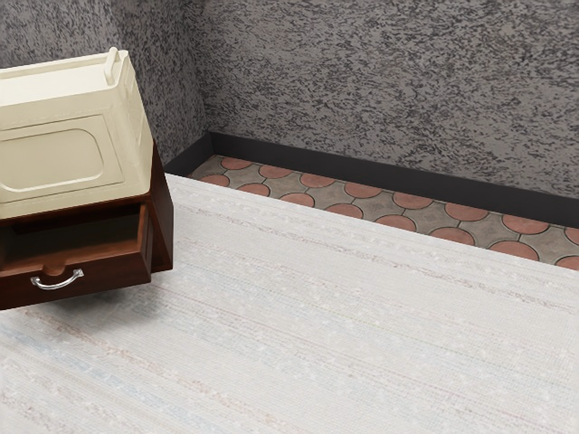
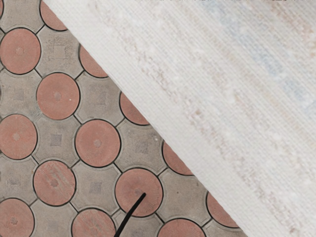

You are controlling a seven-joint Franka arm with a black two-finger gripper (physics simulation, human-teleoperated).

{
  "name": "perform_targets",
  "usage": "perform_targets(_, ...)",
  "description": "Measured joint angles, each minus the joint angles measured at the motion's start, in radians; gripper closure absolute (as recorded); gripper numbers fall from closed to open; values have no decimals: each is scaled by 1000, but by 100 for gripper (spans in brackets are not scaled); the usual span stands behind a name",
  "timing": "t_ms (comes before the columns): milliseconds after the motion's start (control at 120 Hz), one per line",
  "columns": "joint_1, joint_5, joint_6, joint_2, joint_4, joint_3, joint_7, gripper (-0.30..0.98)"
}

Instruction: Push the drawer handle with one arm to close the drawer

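"Since the drawer (image 1: 113, 274) is standing open at the exterior view's left, where should the arm be taking hold?"

"Nowhere, really. It should be pushing rather than gripping, and pressing squarely on the middle of the silver handle (image 1: 56, 287). That handle is curving out from the drawer's front, below the cream box (image 1: 54, 163) that is resting on the dark wooden cabinet (image 1: 165, 217)."

"Is the drawer likely to be resisting much?"

"Probably not. It is looking like stiff, fairly light wood, so a steady shove should be sliding it inward. The handle is gleaming like smooth metal, though, and a slanting push could be slipping off or skewing the drawer."

"And how is the hand lying?"

"It is facing downward, judging by the wrist view, over the border where the pale surface (image 2: 222, 98) is meeting the round red tiles (image 2: 98, 143). It is seemingly hanging well apart from the drawer, so it is needing to come across before pushing. A thin black strip (image 2: 129, 212) is jutting up there, perhaps a cable."

"Is the gripper spread or closed?"

"Nobody is telling that from these pictures, so nobody should be guessing."
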Motion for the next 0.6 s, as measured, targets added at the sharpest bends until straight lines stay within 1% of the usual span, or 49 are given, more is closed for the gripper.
perform_targets(75,-29,0,59,-15,-62,32,-18,6)
perform_targets(133,-33,0,105,-18,-94,71,-23,10)
perform_targets(192,-34,0,144,-17,-109,89,-23,14)
perform_targets(450,-21,0,285,14,-174,99,12,32)
perform_targets(600,-21,-22,359,104,-178,101,46,39)
